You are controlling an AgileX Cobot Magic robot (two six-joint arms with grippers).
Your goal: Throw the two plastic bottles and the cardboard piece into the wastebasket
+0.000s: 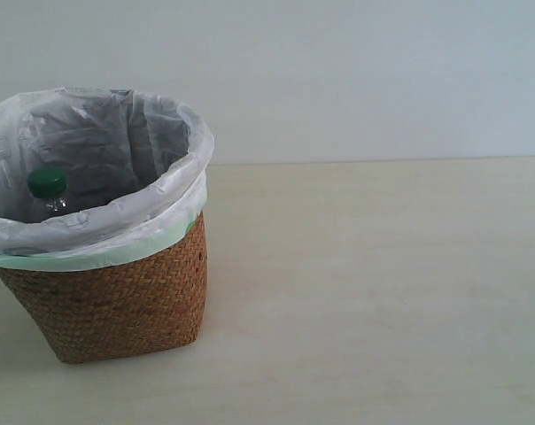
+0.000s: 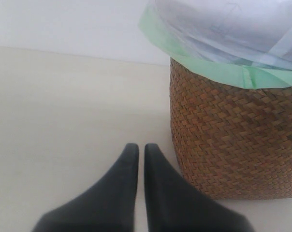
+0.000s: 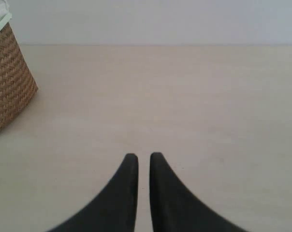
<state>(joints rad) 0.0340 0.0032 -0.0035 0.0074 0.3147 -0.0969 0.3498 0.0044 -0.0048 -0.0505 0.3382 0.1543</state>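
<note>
The brown wicker wastebasket (image 1: 117, 301) stands at the left of the exterior view, lined with a white bag with a green edge. Inside it the longer bottle's green cap (image 1: 47, 182) and clear neck stick up. The shorter bottle and the cardboard piece are hidden or out of view. Neither gripper shows in the exterior view. In the left wrist view my left gripper (image 2: 138, 147) is shut and empty, well above the table just beside the wastebasket (image 2: 233, 140). My right gripper (image 3: 143, 155) is shut and empty over bare table, well away from the wastebasket (image 3: 8, 82).
The pale wooden table (image 1: 383, 292) stretches to the right of the basket, with a plain light wall (image 1: 356, 71) behind it. Nothing else lies on the table in any view.
</note>
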